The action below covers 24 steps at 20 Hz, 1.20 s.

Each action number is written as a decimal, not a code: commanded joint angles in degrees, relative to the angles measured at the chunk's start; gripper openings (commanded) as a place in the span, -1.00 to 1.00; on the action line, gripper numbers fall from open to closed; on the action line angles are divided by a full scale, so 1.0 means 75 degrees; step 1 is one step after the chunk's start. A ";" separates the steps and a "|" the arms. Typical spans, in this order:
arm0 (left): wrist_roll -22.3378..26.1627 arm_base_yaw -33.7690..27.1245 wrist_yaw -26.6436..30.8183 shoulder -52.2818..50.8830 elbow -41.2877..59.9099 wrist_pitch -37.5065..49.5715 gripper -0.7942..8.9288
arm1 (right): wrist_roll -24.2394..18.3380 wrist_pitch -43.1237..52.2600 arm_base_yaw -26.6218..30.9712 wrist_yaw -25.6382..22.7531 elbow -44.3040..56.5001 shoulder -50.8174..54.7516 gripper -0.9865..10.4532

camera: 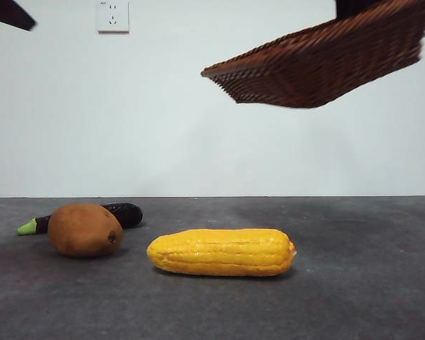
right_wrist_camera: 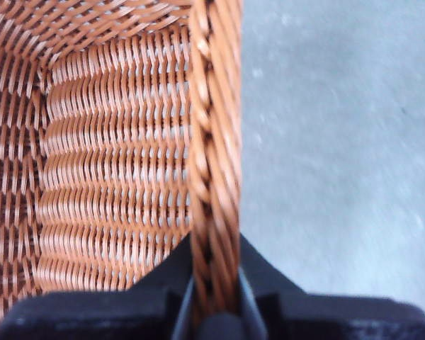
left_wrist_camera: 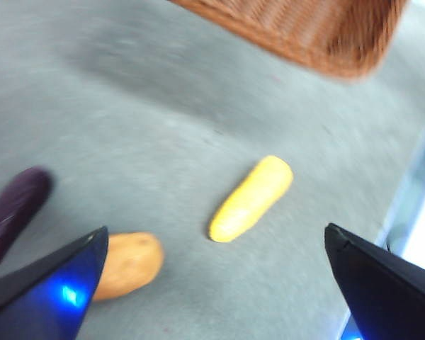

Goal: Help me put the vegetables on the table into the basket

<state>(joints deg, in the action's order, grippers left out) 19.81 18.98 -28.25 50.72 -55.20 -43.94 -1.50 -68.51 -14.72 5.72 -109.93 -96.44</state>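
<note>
The brown wicker basket (camera: 319, 64) hangs tilted in the air at the upper right. My right gripper (right_wrist_camera: 214, 287) is shut on its braided rim (right_wrist_camera: 216, 142). The yellow corn cob (camera: 222, 251) lies on the table (camera: 354, 283) near the front middle. The brown potato (camera: 84, 229) sits to its left, with the dark purple eggplant (camera: 120, 214) behind it. My left gripper (left_wrist_camera: 212, 248) is open and empty, high above the table, with the corn (left_wrist_camera: 251, 198), potato (left_wrist_camera: 129, 263) and eggplant (left_wrist_camera: 14, 212) below it.
A white wall with a socket (camera: 112, 15) stands behind the table. Part of the basket's inside (left_wrist_camera: 304, 32) shows in the left wrist view. A black arm tip (camera: 10, 13) shows at the top left corner.
</note>
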 commanded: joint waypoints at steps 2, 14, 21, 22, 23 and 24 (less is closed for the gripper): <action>0.0895 0.0583 0.0026 0.0481 -0.0023 0.0047 0.71 | -0.0166 -0.0449 0.0146 -0.0006 0.0061 0.0207 -0.85; 0.1862 0.2020 0.0434 0.2509 -0.0026 0.1454 0.71 | -0.0154 0.1049 0.1507 0.0723 0.4261 0.2349 -0.85; 0.2197 0.2906 0.1376 0.4173 -0.0315 0.1906 0.71 | -0.0236 0.1399 0.1682 0.1542 0.4797 0.2943 -0.85; 0.2197 0.2981 0.1373 0.4435 -0.0507 0.1888 0.71 | -0.0236 0.1408 0.1679 0.1632 0.4870 0.2946 -0.85; 0.2200 0.3040 0.1376 0.4680 -0.0723 0.1865 0.71 | -0.0236 0.1457 0.1679 0.1705 0.4972 0.2946 -0.85; 0.2229 0.3092 0.1376 0.4925 -0.0973 0.1769 0.71 | -0.0236 0.1533 0.1679 0.1737 0.5100 0.2946 -0.85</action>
<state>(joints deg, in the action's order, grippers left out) 35.64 42.02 -17.93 87.33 -62.57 -30.81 -3.31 -57.36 -2.15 18.02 -72.10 -74.48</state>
